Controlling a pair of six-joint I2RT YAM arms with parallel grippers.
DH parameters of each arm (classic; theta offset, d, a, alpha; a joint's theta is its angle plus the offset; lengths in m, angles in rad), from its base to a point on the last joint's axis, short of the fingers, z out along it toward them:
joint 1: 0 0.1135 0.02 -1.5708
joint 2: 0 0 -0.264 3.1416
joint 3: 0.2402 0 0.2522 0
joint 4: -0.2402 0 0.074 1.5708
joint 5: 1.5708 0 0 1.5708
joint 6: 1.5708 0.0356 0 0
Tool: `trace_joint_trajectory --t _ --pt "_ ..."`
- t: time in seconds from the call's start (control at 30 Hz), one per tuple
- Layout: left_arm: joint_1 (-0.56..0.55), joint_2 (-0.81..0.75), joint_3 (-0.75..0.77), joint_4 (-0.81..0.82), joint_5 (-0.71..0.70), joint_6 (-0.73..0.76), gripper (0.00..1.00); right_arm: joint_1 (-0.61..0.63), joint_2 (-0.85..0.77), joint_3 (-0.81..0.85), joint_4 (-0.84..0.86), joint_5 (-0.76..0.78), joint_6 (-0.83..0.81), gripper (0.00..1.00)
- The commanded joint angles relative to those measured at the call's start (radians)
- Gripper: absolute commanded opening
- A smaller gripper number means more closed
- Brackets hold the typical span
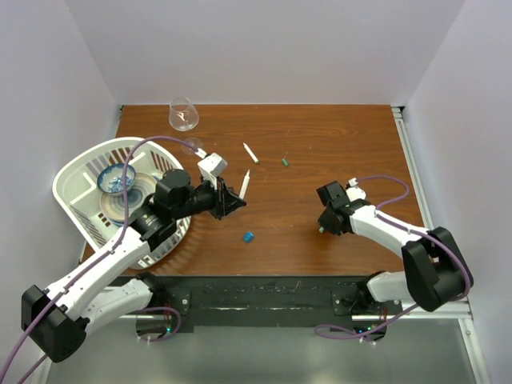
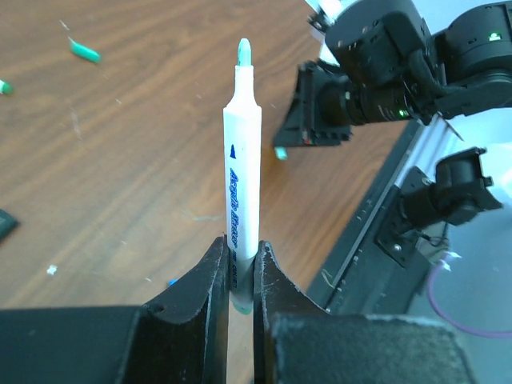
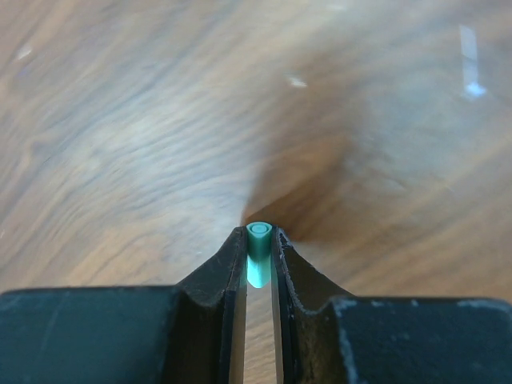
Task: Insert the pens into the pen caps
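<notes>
White pen [image 2: 242, 160] pinched at rear end by closed left claw [image 2: 242, 250], above table [image 2: 120, 160], tip aimed at far side of table. Green cap [image 3: 258, 262] clamped in closed right claw [image 3: 258, 234], mouth exposed. Both judged light, stiff, slippery; mid-barrel grip advised.

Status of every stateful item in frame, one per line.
left end effector, shut on held pen
held pen, uncapped, green nib exposed
right end effector, shut on held green cap
held green cap, empty, open end pointing outward
second pen, lying loose on table
loose green cap, on table, no pen in it
blue cap, on table, no pen in it
</notes>
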Motion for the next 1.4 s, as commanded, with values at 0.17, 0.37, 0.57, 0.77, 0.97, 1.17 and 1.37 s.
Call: trace_joint_trajectory --t 0.17,0.37,0.57,0.77,0.97,1.17,1.37 --pt "-0.028 -0.016 -0.174 0.251 0.138 -0.196 0.00 -0.001 -0.105 -0.072 0.276 -0.191 -0.256 0.00" --pt "-0.042 0.001 -0.271 0.358 0.144 -0.259 0.00 0.005 -0.193 -0.077 0.335 -0.306 -0.273 0.00" --pt "-0.045 0.059 -0.332 0.528 0.204 -0.342 0.00 0.006 -0.304 -0.078 0.446 -0.441 -0.221 0.00" --pt "-0.054 0.114 -0.349 0.656 0.245 -0.394 0.00 0.011 -0.388 -0.057 0.591 -0.535 -0.152 0.00" --pt "-0.056 0.157 -0.357 0.786 0.304 -0.454 0.00 0.017 -0.402 -0.029 0.755 -0.618 -0.133 0.00" --pt "-0.056 0.198 -0.343 0.814 0.324 -0.465 0.00 0.042 -0.359 -0.018 0.862 -0.682 -0.127 0.00" --pt "-0.056 0.217 -0.336 0.832 0.333 -0.474 0.00 0.091 -0.319 0.011 0.902 -0.676 -0.120 0.00"
